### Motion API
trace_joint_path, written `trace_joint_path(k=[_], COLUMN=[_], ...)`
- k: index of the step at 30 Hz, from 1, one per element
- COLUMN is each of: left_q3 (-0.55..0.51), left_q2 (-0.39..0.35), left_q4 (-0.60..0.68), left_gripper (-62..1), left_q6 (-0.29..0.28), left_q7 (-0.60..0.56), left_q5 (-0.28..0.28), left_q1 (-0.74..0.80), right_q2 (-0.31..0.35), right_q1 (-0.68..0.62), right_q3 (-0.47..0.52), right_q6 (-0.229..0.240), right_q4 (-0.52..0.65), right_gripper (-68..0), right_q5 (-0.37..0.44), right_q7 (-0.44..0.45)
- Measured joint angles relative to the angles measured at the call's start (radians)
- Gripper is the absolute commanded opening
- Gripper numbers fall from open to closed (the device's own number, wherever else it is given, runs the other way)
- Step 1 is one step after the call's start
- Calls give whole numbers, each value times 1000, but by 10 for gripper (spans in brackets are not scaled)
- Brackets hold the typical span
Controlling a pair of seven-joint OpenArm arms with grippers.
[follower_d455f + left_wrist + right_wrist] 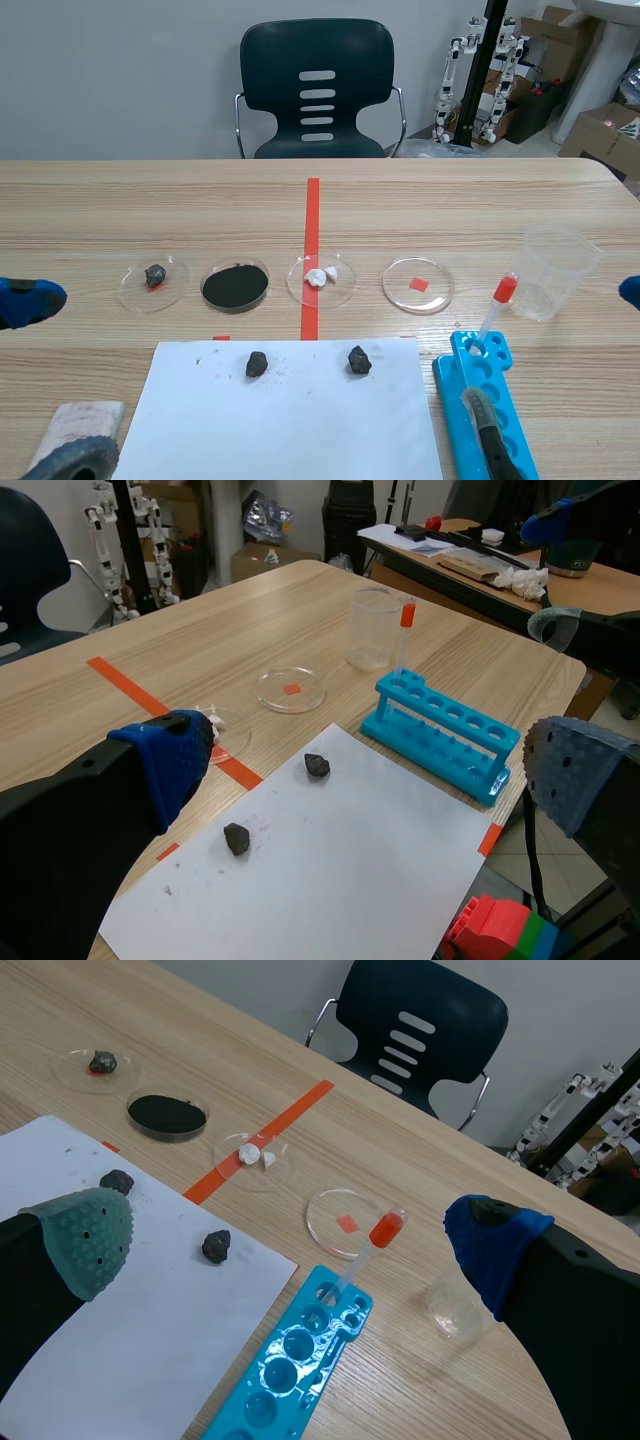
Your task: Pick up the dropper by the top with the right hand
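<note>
Dropper (365,1253) pickup looks to be at the approach step: nothing grips it yet. Nearest, the right claw (290,1232) hangs spread wide and empty above the near right corner of the surface (100,200). Below it the rack (295,1360) lies just beside the right edge of the paper (290,420). The dropper stands tilted in a hole at the rack's far end, its bulb (386,1228) uppermost and touching nothing. Just beyond, the cup (555,270) stands near the right edge, and the dishes (435,290) run in a row across the middle. The left claw (370,770), also wide and empty, sits by the left edge, well apart.

The next move, as I judge it, is to bring the right claw forward and down until its pads straddle the bulb. It should then close gently, since the bulb probably squashes, and lift along the tilt so the stem leaves the hole without dragging the rack or nudging the cup.
</note>
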Motion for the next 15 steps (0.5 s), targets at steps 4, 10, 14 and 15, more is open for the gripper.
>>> trace_joint_path(k=[4,10,14,15], left_q3=[0,0,0,0], left_q2=[0,0,0,0], left_q4=[0,0,0,0], left_gripper=[14,14,14,14], left_q6=[0,0,0,0], left_q7=[0,0,0,0], left_q5=[0,0,0,0], left_q1=[0,0,0,0], right_q2=[0,0,0,0], right_q1=[0,12,75,92], right_q3=[0,0,0,0], right_q6=[0,0,-3,-3], right_q4=[0,-2,-52,-75], right_gripper=[4,4,4,4], right_q5=[0,0,29,41], right_q7=[0,-55,-53,-53])
